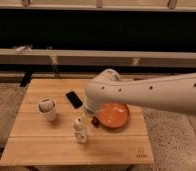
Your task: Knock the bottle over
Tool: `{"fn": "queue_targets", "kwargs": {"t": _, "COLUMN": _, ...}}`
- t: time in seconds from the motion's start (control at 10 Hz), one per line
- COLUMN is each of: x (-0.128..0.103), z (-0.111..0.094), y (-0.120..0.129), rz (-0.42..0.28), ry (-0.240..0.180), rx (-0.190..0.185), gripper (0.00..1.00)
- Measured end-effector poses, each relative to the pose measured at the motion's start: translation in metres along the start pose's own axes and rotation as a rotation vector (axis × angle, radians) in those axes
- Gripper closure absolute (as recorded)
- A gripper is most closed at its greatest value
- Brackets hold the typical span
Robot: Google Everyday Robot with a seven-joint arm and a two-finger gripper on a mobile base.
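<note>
The bottle (80,131) is small, slim and whitish with a pale rounded cap. It stands upright on the wooden table (46,145), left of the orange bowl. My white arm reaches in from the right and bends down over the table. The gripper (89,116) hangs just above and to the right of the bottle's cap, very close to it. I cannot tell whether it touches the bottle.
A white cup (47,109) with dark contents stands to the bottle's left. A black phone (74,99) lies flat behind the bottle. An orange bowl (113,115) sits to the right, with a small red thing (95,121) at its left edge.
</note>
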State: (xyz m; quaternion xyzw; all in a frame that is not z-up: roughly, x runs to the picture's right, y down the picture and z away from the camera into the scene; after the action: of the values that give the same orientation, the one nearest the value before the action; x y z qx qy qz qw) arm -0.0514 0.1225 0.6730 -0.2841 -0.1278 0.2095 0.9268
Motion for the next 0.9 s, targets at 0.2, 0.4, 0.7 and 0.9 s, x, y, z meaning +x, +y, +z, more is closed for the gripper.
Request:
{"fn": "queue_targets", "kwargs": {"t": 0.2, "x": -0.009, "z": 0.001, "y": 0.008, "rz": 0.006, "ry": -0.071, "rx": -0.039, "gripper": 0.20}}
{"fn": "queue_targets", "kwargs": {"t": 0.4, "x": -0.012, "z": 0.004, "y": 0.011, "rz": 0.008, "ry": -0.076, "rx": -0.063, "gripper": 0.20}}
{"fn": "queue_targets", "kwargs": {"t": 0.7, "x": -0.014, "z": 0.008, "y": 0.012, "rz": -0.001, "ry": -0.069, "rx": -0.085, "gripper": 0.20}}
{"fn": "queue_targets", "kwargs": {"t": 0.9, "x": -0.012, "z": 0.009, "y": 0.010, "rz": -0.004, "ry": -0.067, "rx": -0.096, "gripper": 0.20}}
